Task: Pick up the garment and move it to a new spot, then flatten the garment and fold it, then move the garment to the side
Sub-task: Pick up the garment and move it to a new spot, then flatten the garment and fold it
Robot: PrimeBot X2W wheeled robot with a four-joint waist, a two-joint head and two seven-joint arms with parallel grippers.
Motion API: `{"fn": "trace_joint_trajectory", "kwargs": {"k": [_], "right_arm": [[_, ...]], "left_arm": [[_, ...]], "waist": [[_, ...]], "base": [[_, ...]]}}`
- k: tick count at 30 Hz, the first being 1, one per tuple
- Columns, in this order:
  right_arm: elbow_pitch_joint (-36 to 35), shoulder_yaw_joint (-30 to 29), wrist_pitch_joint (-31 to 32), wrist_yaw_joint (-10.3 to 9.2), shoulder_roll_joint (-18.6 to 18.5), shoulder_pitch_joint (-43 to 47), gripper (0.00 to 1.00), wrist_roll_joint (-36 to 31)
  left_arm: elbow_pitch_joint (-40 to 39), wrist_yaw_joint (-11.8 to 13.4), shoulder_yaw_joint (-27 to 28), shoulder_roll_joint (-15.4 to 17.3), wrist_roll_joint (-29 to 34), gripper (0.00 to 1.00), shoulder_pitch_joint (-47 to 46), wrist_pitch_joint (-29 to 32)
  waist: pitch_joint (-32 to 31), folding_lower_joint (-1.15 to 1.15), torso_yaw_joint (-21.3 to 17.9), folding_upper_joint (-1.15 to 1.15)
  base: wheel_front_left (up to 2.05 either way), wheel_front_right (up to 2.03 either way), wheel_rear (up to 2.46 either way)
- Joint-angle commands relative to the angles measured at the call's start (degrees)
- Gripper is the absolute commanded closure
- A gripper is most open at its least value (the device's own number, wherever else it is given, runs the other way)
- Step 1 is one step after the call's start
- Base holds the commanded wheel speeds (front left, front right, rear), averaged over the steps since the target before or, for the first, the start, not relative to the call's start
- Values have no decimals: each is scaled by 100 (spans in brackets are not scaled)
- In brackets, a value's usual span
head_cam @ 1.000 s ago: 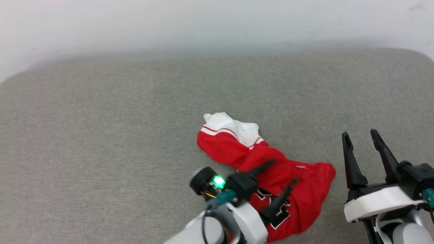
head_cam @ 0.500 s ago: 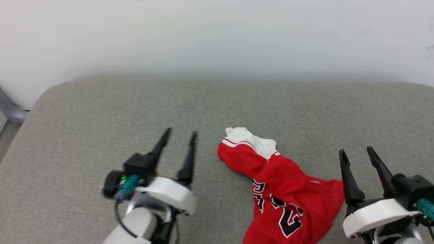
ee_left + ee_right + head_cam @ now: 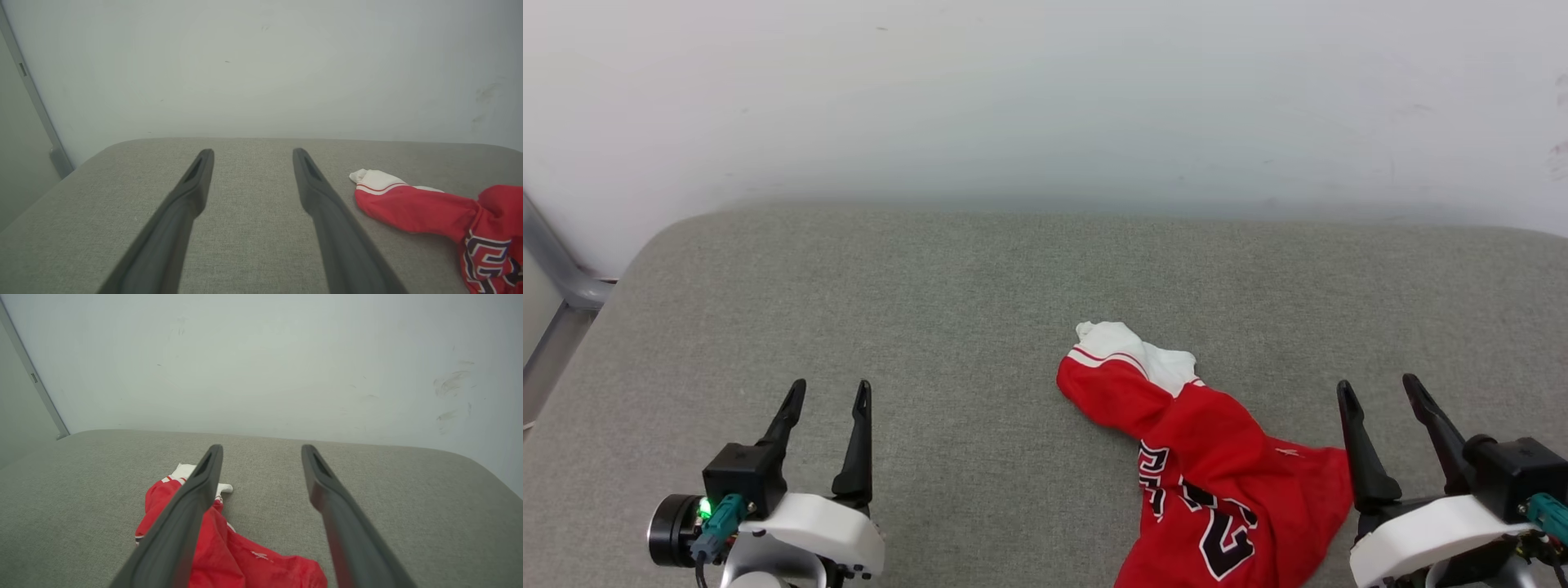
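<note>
Found the garment (image 3: 1217,457) bunched on the grey upholstered bench (image 3: 931,327), right of centre in the head view and running off the bottom edge of that view. Noted a white sleeve end with a red stripe at the far tip, red body behind it, black white-outlined characters on the near folds. Not flattened, not folded.

Recorded left jaws spread wide, nothing between the fingers (image 3: 858,445); placed low left in the head view, well apart from the garment. Checked in the left wrist view: bare bench (image 3: 253,228) between the fingers (image 3: 192,196), garment (image 3: 412,206) off to the right.

Recorded right jaws likewise spread and empty, low right in the head view, with one of the fingers (image 3: 1360,449) just beside the red edge. In the right wrist view, saw one of the fingers (image 3: 192,506) crossing in front of the garment (image 3: 237,555); cannot tell contact there.

Logged a pale wall (image 3: 1045,98) behind the bench.
</note>
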Motion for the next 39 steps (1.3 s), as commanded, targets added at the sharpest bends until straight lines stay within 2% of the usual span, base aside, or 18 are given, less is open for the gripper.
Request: {"fn": "trace_joint_trajectory", "kwargs": {"k": [1, 8, 15, 23, 27, 32, 36, 39], "right_arm": [[-29, -22, -11, -4, 6, 75, 0, 34], [-50, -28, 7, -4, 6, 97, 0, 59], [180, -148, 193, -4, 5, 81, 0, 421], [1200, -596, 1165, -3, -6, -699, 0, 821], [1667, -613, 1725, -4, -253, -1399, 0, 923], [2106, -132, 2519, -3, -701, -2300, 0, 1284], [2402, 503, 3272, -3, -1162, -2974, 0, 1556], [2603, 1064, 3793, -3, -1348, -3424, 0, 1737]], "left_arm": [[-21, -27, -22, -21, 28, 0, 69, -15], [39, -87, -22, -57, 37, 0, 30, -15], [46, -97, -32, -35, 42, 0, -92, -15], [-98, -51, -15, -202, 53, 0, -338, -14], [-138, -106, 7, -375, 126, 0, -582, -14], [-190, -249, 93, -651, 284, 0, -886, -14], [-212, -409, 166, -895, 426, 0, -1086, -14], [-191, -529, 252, -1056, 536, 0, -1199, -15]], "waist": [[-4, 0, -2, 0], [4, 0, -16, 0], [54, 0, 15, 0], [494, 0, 272, 0], [910, 0, 508, 0], [1375, 0, 808, 0], [1675, 0, 1033, 0], [1840, 0, 1163, 0]], "base": [[0, 0, 0], [0, 0, 0], [0, 0, 0], [0, 0, 0], [0, 0, 0], [0, 0, 0], [0, 0, 0], [0, 0, 0]]}}
